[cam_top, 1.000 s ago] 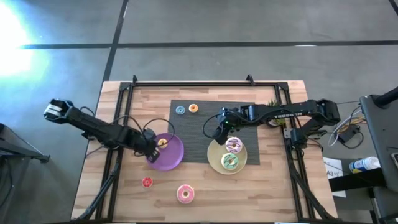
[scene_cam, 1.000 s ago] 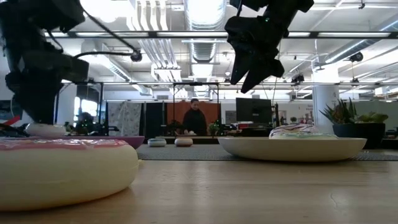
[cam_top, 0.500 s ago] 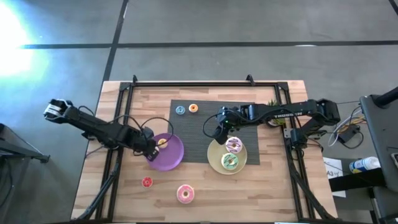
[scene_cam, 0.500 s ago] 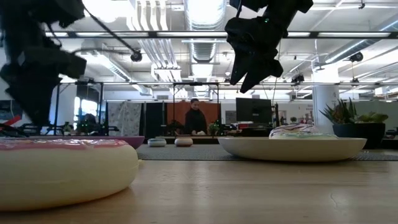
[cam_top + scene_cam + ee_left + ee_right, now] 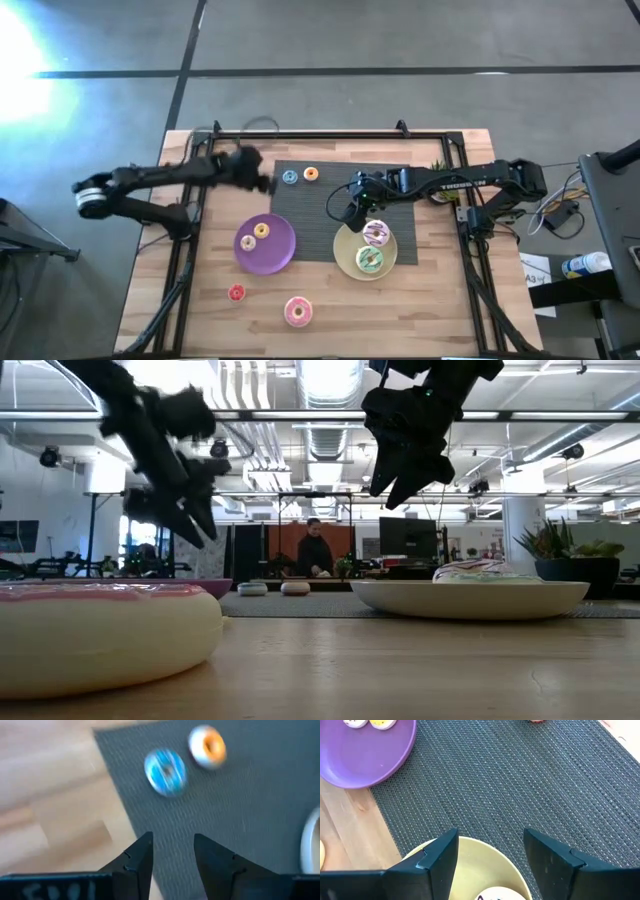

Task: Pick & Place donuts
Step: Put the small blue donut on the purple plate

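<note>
My left gripper (image 5: 260,182) (image 5: 172,840) hangs open above the dark mat's far left corner. It is a little left of the blue donut (image 5: 290,177) (image 5: 166,766) and the orange donut (image 5: 311,174) (image 5: 208,745), which lie flat on the mat. The purple plate (image 5: 275,258) carries a yellow donut (image 5: 262,230) and another tiny one (image 5: 247,241). My right gripper (image 5: 349,213) (image 5: 490,837) stands open in the air over the pale-yellow plate's (image 5: 345,250) far left rim. That plate holds the white streaked donut (image 5: 376,234) and the green donut (image 5: 369,261). A red donut (image 5: 236,293) and a pink donut (image 5: 298,311) lie on the bare wood.
The dark mat (image 5: 330,200) covers the table's middle and both plates overlap its near edge. A black frame rail (image 5: 300,134) runs along the far edge. Bare wood lies at the near right. In the low view a person (image 5: 315,550) stands far behind the table.
My left gripper has risen off the purple plate and swung toward the table's far edge, ending beside the blue donut. A tiny donut lies on the plate where it stood. My right gripper has kept still.
</note>
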